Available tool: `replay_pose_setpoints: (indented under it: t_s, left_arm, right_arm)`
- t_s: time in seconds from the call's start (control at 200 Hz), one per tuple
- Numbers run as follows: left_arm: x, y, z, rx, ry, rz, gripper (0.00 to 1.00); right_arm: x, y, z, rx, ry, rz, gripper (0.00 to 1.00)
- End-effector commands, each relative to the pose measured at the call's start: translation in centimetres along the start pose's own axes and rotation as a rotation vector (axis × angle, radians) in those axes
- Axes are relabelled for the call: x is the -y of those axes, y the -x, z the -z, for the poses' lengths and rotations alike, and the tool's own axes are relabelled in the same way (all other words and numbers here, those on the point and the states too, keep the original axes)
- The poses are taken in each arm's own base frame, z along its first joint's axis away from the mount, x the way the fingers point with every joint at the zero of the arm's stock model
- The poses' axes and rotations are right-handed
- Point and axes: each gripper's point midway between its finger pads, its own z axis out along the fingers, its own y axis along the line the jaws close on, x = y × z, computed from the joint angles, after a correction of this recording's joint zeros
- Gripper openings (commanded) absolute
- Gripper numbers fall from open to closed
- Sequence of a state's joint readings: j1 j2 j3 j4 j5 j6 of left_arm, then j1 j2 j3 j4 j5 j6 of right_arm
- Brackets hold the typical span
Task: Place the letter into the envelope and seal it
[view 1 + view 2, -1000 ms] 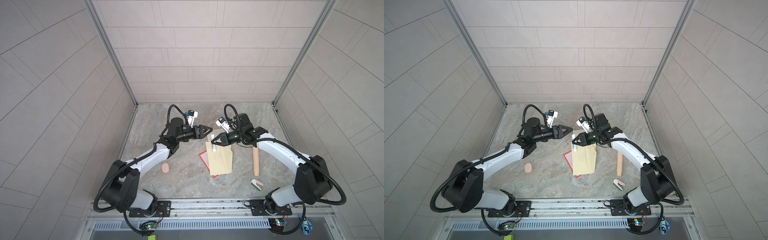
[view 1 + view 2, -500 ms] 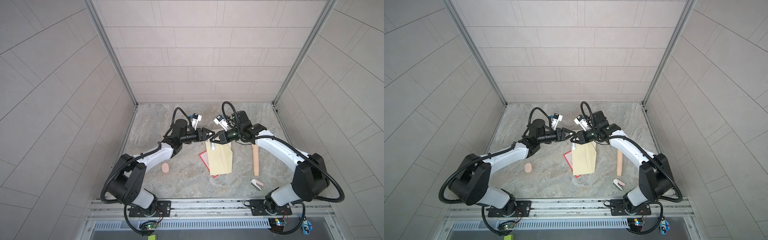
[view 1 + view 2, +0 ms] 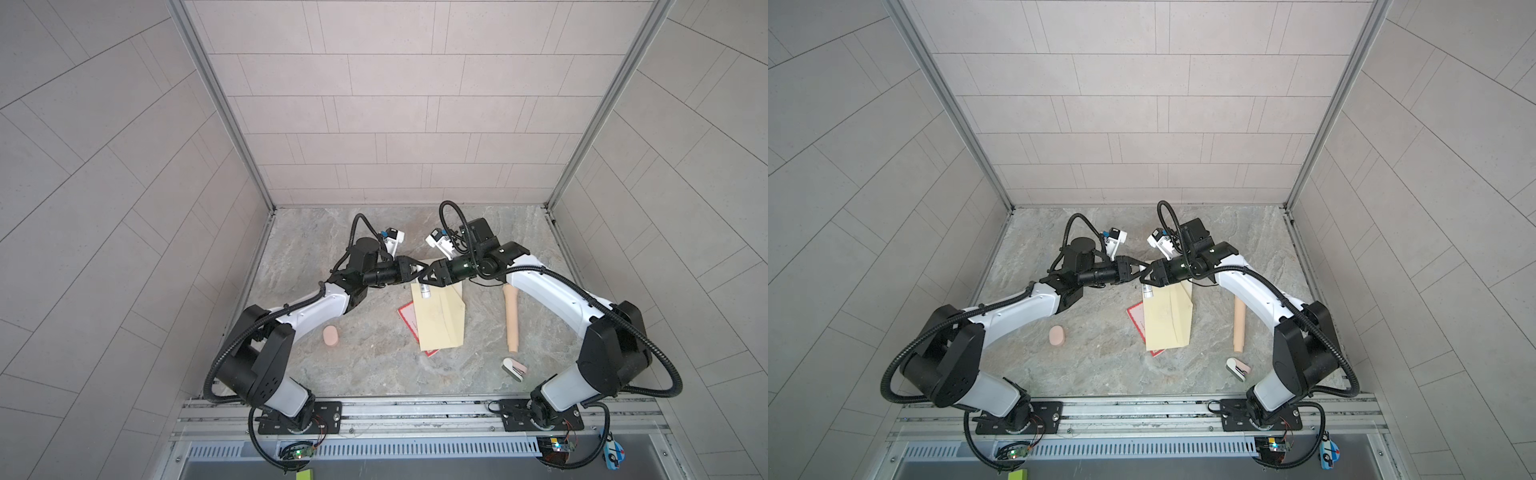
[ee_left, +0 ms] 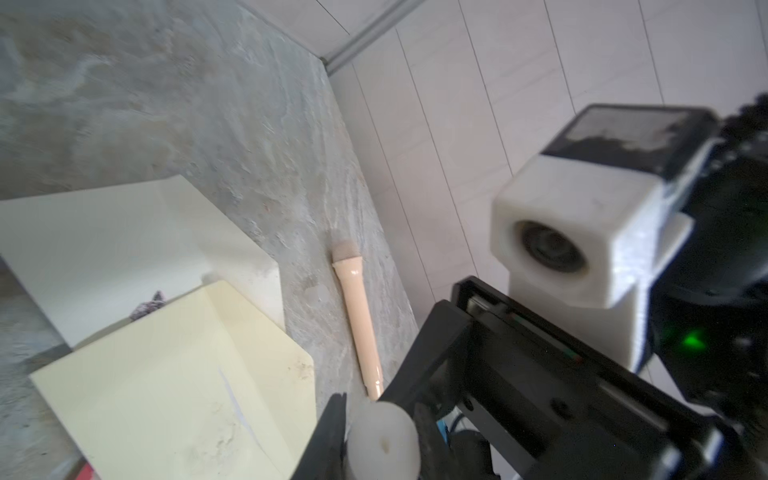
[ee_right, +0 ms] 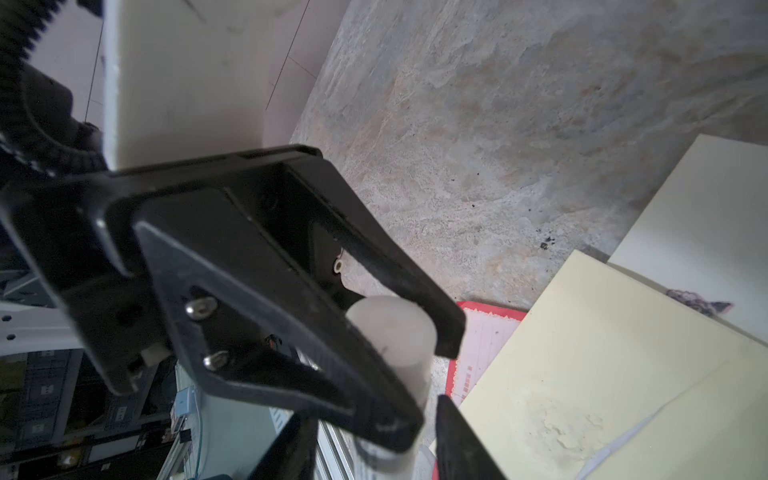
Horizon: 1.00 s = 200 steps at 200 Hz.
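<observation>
Cream envelope (image 4: 124, 241) beneath yellow paper (image 4: 174, 374)

I saw the envelope (image 4: 124, 237) lying flat on the stone tabletop (image 4: 208, 104), off-white and creased near one corner, with its small dark mark (image 4: 145, 307) just showing at the edge of the pale yellow paper (image 4: 174, 395) that covered most of it, and I could not tell the letter apart from it.

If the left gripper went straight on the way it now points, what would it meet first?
Most likely the right gripper, facing it tip to tip; the white stick sits between the left gripper's jaws.
</observation>
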<state>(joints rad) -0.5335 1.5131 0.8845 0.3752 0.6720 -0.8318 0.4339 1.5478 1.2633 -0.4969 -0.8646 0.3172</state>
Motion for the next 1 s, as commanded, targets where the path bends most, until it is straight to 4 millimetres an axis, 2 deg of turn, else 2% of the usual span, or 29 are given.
replay_pose_setpoints:
  t_s: [0.0, 0.105, 0.195, 0.46, 0.575, 0.726, 0.996]
  left_arm:
    - [-0.5, 4.0, 1.8, 0.181, 0.158, -0.013, 0.0]
    - [-0.5, 7.1, 3.1, 0.315, 0.227, 0.071, 0.0]
    - [-0.2, 8.3, 3.5, 0.354, 0.255, 0.158, 0.0]
    - [-0.3, 9.0, 3.2, 0.423, 0.171, 0.49, 0.0]
    - [-0.5, 9.0, 3.1, 0.456, 0.11, 0.596, 0.0]
    - [-1.0, 9.1, 3.4, 0.496, 0.094, 0.635, 0.0]
    - [-1.2, 9.5, 3.8, 0.543, 0.054, 0.683, 0.0]
  right_arm:
    - [0.1, 2.1, 1.4, 0.094, -0.021, 0.006, 0.67]
    - [0.1, 3.2, 2.3, 0.18, -0.011, -0.009, 0.7]
    - [-0.5, 4.3, 2.8, 0.243, 0.004, -0.005, 0.69]
    - [-0.1, 7.4, 3.9, 0.418, -0.031, -0.034, 0.66]
    - [-1.0, 8.6, 3.9, 0.459, 0.03, -0.042, 0.61]
    - [-1.9, 8.7, 3.2, 0.439, 0.08, -0.038, 0.57]
    - [-1.3, 7.4, 1.5, 0.392, 0.059, -0.048, 0.57]
